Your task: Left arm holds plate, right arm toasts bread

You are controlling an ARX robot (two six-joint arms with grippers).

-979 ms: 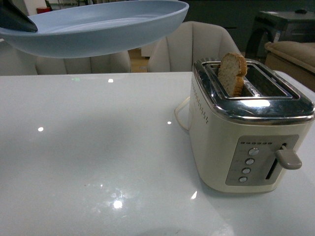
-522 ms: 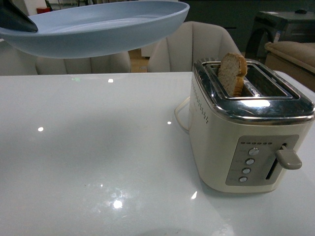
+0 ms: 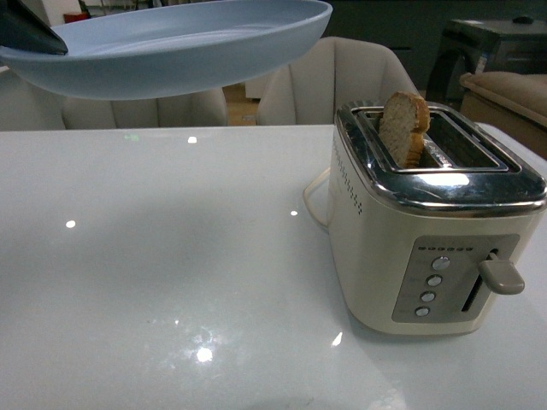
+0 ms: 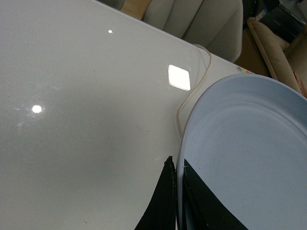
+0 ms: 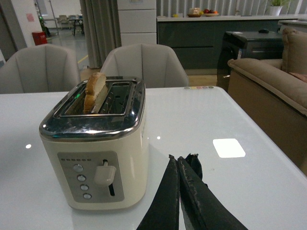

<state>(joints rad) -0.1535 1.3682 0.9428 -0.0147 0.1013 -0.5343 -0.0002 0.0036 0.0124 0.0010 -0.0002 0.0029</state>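
Observation:
The pale blue plate [image 3: 171, 47] hangs in the air above the table's far left, tilted slightly, and it is bare. My left gripper [image 4: 177, 165] is shut on the plate [image 4: 244, 143] at its rim; one dark finger [image 3: 26, 34] shows at the top left of the front view. The bread [image 3: 402, 128] stands upright in the near slot of the cream toaster [image 3: 427, 231], its rounded top sticking out. The toaster's lever [image 3: 501, 275] is up. My right gripper [image 5: 178, 159] is shut and holds nothing, low over the table beside the toaster [image 5: 96, 143] and its bread [image 5: 94, 91].
The white glossy table [image 3: 171, 256] carries the toaster on its right side. A cream cord [image 4: 189, 96] loops from the toaster across the table. Pale chairs [image 3: 342, 77] stand behind the far edge, and a beige sofa [image 5: 268, 81] lies to the right.
The plate has drifted very slightly to the right. Bread, toaster and lever have not moved.

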